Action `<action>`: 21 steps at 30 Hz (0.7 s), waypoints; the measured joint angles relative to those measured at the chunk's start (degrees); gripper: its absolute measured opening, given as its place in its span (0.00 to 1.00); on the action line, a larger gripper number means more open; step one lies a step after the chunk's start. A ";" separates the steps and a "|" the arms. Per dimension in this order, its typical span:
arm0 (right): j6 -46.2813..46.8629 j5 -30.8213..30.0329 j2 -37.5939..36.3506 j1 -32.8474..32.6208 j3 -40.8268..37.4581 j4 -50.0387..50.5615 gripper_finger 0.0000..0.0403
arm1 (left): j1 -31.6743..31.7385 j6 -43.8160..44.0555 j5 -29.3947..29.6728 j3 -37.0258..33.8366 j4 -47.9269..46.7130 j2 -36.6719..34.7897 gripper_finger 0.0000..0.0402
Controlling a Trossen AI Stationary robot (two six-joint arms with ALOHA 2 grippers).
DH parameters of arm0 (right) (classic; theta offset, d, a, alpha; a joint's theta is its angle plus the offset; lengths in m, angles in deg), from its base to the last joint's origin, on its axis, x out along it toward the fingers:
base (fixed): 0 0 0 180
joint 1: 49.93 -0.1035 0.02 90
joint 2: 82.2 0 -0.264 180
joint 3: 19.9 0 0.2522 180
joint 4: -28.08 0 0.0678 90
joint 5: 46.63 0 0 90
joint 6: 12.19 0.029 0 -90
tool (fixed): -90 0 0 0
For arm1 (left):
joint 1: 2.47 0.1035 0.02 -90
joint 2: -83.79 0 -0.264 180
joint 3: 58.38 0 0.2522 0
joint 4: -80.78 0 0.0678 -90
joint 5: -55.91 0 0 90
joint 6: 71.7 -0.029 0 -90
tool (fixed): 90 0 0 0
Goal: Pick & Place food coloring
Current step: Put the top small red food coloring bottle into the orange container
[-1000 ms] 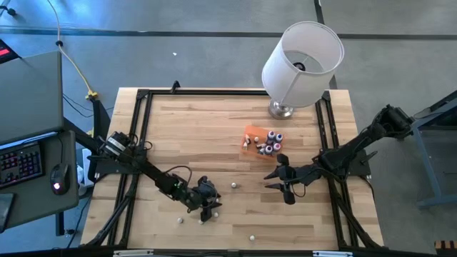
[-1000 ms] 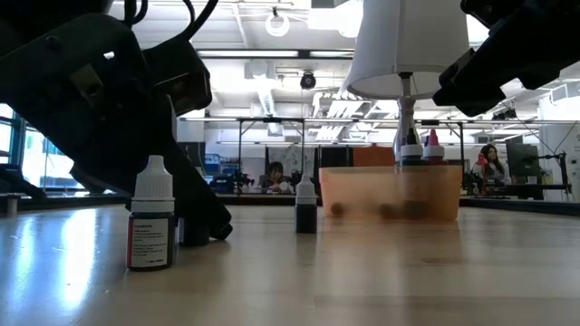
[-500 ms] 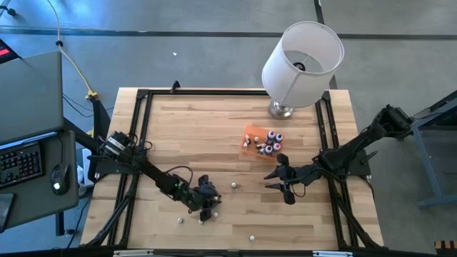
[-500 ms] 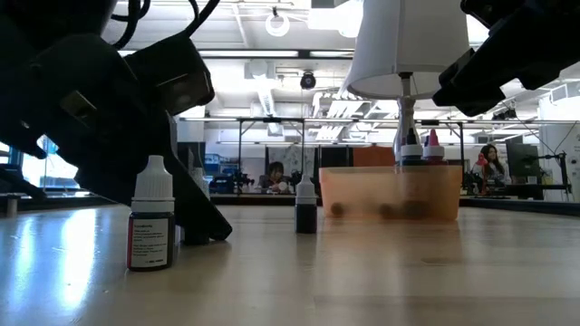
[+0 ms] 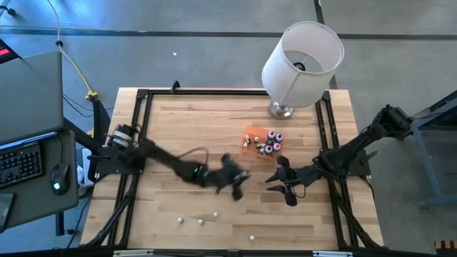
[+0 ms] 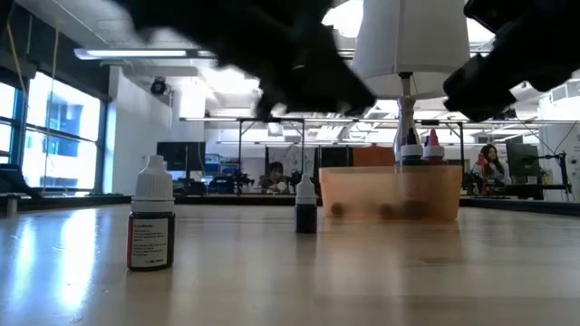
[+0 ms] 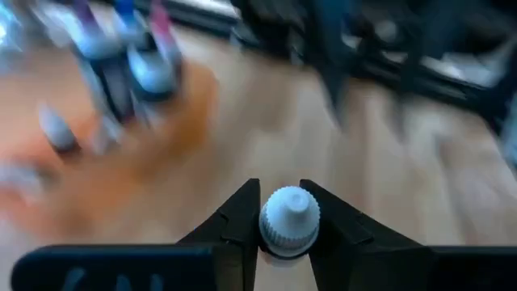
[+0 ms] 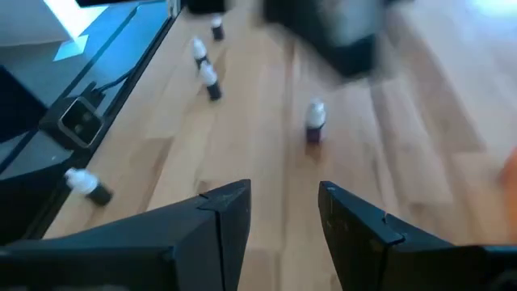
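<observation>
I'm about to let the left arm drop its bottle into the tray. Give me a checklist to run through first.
1. Bottle clamped between left gripper fingers: ok.
2. Left gripper over orange tray: not ok, it is beside it.
3. Free room in tray among the bottles there: cannot tell.
4. Right gripper open, empty, off the tray: ok.
5. Bottle on the table clear of the path: cannot tell.

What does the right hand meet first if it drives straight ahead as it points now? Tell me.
Probably the upright food coloring bottle on the table ahead of the open right hand, slightly off its centre line. Depth is unclear; the left arm lies beyond it.
</observation>
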 joint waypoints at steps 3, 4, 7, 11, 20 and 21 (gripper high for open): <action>2.49 0.17 0.00 -1.90 0.00 2.02 0.35 | 6.36 -1.95 -3.63 6.83 -8.54 -0.01 0.20; 3.29 -0.03 0.00 -2.82 0.00 2.55 0.35 | 8.64 -1.98 -5.76 8.87 -11.76 -0.01 0.20; 4.70 -1.86 0.00 -6.18 0.00 2.64 0.35 | 14.62 -2.03 -13.13 14.29 -18.38 1.90 0.20; 1.62 -4.24 0.13 -10.54 0.00 1.02 0.35 | 20.18 -2.67 -18.54 17.50 -20.85 6.15 0.20; -6.22 -0.77 15.51 -14.53 0.04 -24.63 0.35 | 25.08 1.75 -23.95 18.78 -20.91 11.10 0.20; -6.99 0.17 17.66 -14.53 0.04 -28.05 0.35 | 25.06 1.75 -24.02 18.73 -21.39 11.20 0.20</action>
